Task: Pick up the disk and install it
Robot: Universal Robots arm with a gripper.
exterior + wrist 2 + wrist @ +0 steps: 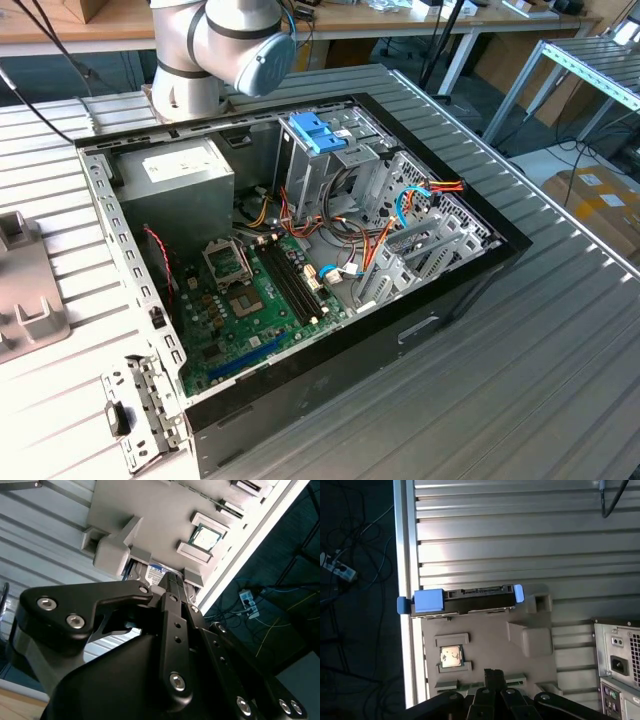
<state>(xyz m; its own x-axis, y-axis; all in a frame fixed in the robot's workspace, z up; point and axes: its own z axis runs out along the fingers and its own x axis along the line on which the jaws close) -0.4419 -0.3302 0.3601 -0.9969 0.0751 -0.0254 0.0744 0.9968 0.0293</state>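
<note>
We find the disk [470, 599], a flat rectangular hard drive of dark and silver metal framed by bright blue plastic rails, standing on its long edge in a slot of the pale grey moulded fixture plate [485, 645]. The plate lies at the very border of the ribbed silver metal worktop [520, 540]. In the first wrist view the black pincer [493, 674] hangs over that plate, apart from the disk, and it is closed. The danger, as we judge it, lies in the disk's narrow footing. A grip landing off-centre, or on the blue end tab [428, 601] rather than the metal body, could let the plastic flex and tip the drive in its slot. Since the tab already juts past the worktop's border, with dark floor and loose cables below, a nudge that way might send it over. The square silver chip [451, 656] sits in its recess between pincer and disk, so a low approach could strike it. In the exterior view, the open black computer case [470, 290] holds loose red and orange wires [440, 187] that could snag a carried drive.
</note>
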